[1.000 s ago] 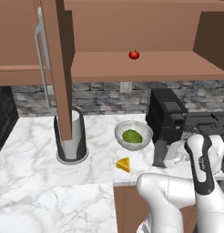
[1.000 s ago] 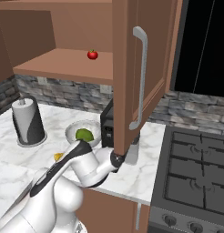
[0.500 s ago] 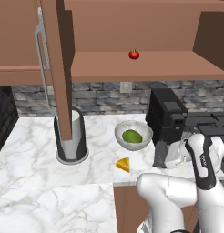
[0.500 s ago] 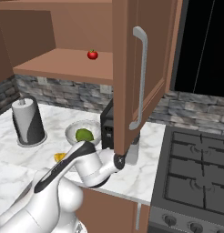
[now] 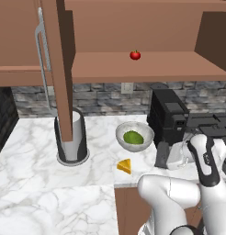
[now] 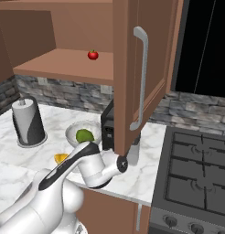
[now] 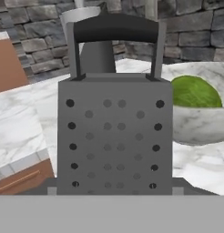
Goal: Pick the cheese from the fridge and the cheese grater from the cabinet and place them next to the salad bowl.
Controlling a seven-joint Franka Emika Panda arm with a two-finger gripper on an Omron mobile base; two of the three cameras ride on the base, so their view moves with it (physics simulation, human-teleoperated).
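Grater: we see the grater upright and very close in the hand view, with its dark loop handle at the top and rows of holes down its face. In the left base view it stands on the marble counter, in front of the black coffee machine and just right of the bowl.
Gripper: our gripper sits low at the grater's right side in the left base view. We cannot tell whether its fingers are spread or pinching the grater.
Bowl: the pale bowl holds a green leafy lump. In the hand view it sits just behind and right of the grater.
Cheese: the yellow wedge lies on the counter just in front of the bowl, near but apart from it.
Cabinet: the brown cabinet door stands open, and a small red tomato rests on the shelf inside.
Cylinder: a tall grey cylinder stands left of the bowl.
Stove: a dark hob lies at the right of the counter.
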